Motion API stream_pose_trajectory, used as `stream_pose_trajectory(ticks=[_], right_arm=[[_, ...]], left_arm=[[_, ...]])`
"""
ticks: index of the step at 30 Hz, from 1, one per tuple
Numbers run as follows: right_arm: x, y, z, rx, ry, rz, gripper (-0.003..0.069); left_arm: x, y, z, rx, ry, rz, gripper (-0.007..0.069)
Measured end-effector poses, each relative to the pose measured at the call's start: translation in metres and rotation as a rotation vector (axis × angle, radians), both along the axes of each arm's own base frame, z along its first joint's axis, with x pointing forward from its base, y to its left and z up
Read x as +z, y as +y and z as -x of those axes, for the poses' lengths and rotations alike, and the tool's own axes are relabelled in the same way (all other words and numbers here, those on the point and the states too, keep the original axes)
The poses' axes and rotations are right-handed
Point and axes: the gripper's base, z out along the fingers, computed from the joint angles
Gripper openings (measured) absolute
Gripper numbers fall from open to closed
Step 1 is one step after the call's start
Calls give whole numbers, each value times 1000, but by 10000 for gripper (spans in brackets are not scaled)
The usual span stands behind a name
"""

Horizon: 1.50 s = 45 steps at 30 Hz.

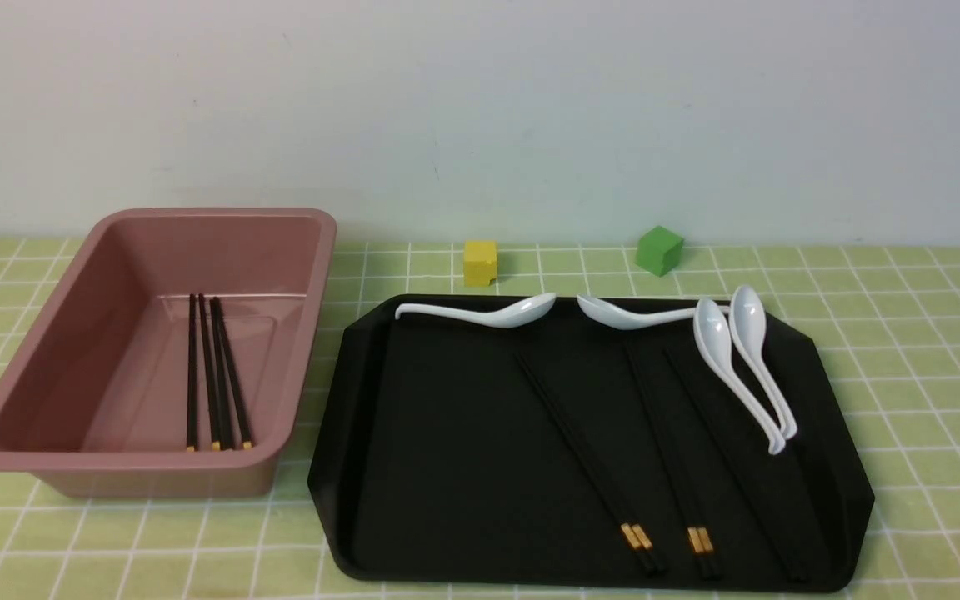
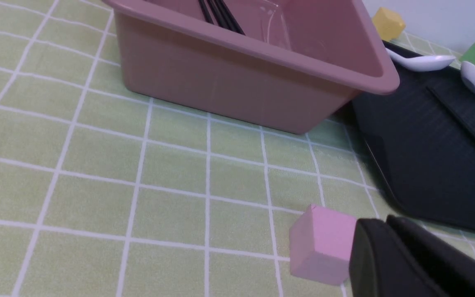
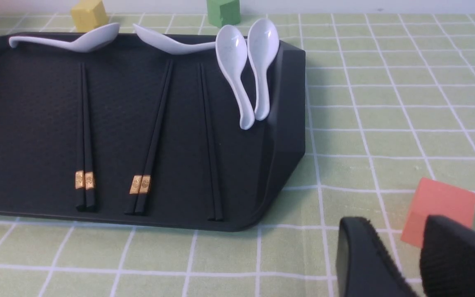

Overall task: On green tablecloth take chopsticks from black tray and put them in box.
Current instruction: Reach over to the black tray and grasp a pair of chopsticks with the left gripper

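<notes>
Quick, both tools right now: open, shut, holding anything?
Left tool: shut, holding nothing.
Right tool: open, holding nothing.

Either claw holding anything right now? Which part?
Nothing held. Left claw is shut and empty beside the pink cube; right claw is open and empty near the orange cube.

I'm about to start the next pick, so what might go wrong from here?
The rightmost chopsticks lie close to two spoons, so a grab there may knock or lift a spoon. Black sticks on the black tray are hard to see, so a grasp may catch only one of a pair.
</notes>
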Motion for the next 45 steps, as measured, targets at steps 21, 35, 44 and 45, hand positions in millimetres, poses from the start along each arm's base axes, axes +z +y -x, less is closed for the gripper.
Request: stream_pose_trajectory(ticks=[21, 35, 44, 45], right_arm=[[0, 0, 0, 0, 0, 0, 240], [0, 0, 0, 0, 0, 0, 240], [0, 0, 0, 0, 0, 0, 240], [0, 0, 0, 0, 0, 0, 240]], left_arm=[[24, -10, -2, 124, 27, 1146, 58], [111, -36, -37, -52, 516, 543, 58], [106, -50, -135, -152, 1041, 199, 64], [109, -53, -145, -168, 1041, 206, 67]])
